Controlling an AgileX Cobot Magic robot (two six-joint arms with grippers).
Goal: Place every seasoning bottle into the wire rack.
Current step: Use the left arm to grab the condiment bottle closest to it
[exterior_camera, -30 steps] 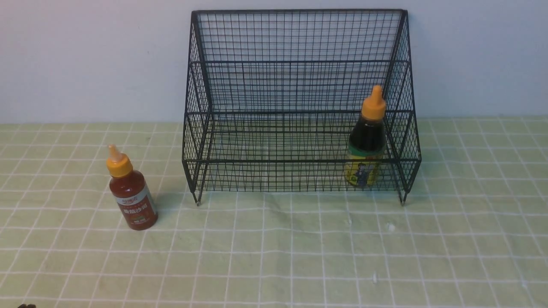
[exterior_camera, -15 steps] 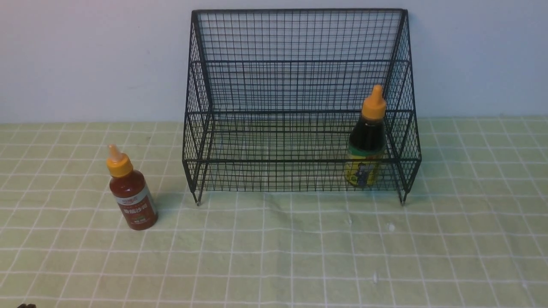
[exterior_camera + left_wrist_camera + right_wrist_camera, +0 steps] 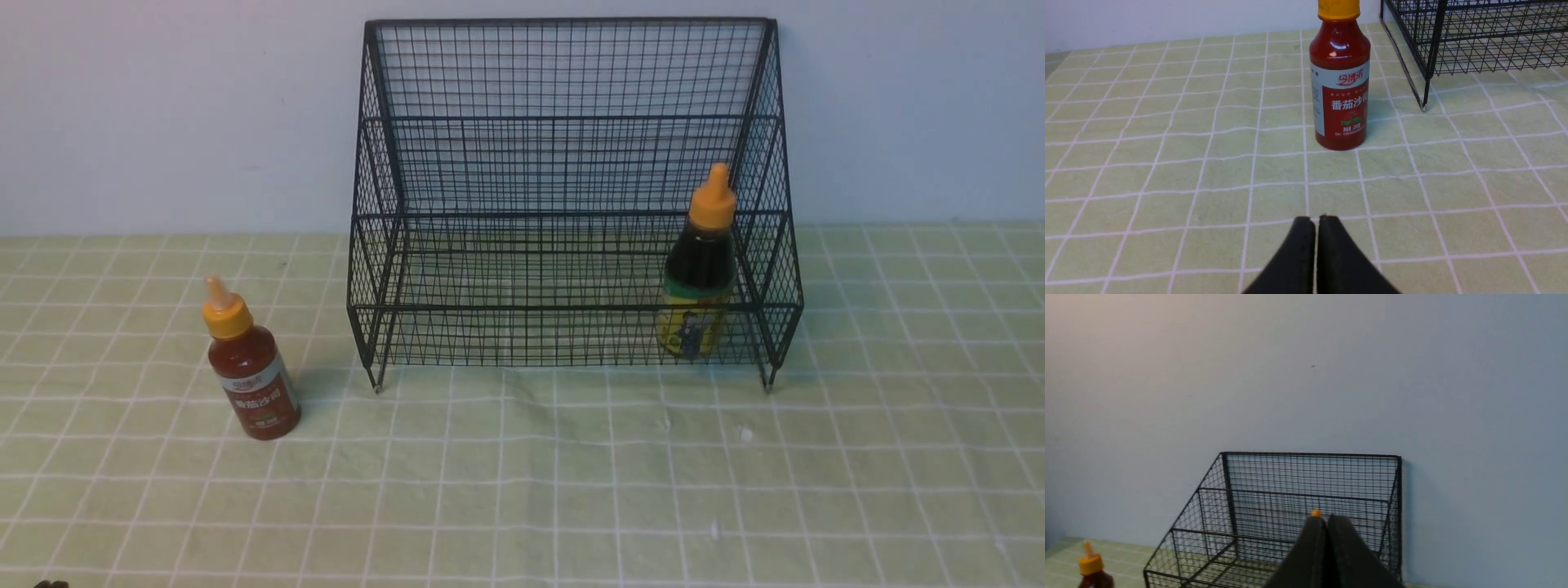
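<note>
The black wire rack (image 3: 571, 163) stands at the back against the wall. The dark sauce bottle (image 3: 699, 269) with a yellow-green label stands upright inside the rack at its right end. The red sauce bottle (image 3: 250, 367) stands upright on the cloth left of the rack. In the left wrist view my left gripper (image 3: 1316, 220) is shut and empty, a short way in front of the red bottle (image 3: 1340, 81). In the right wrist view my right gripper (image 3: 1325, 519) is shut and empty, raised and well back from the rack (image 3: 1306, 498); the dark bottle's orange tip (image 3: 1316, 513) shows behind it.
A green checked cloth (image 3: 522, 490) covers the table. A pale wall (image 3: 163, 114) rises right behind the rack. A small dark bit of the left arm (image 3: 51, 584) shows at the front view's lower left corner.
</note>
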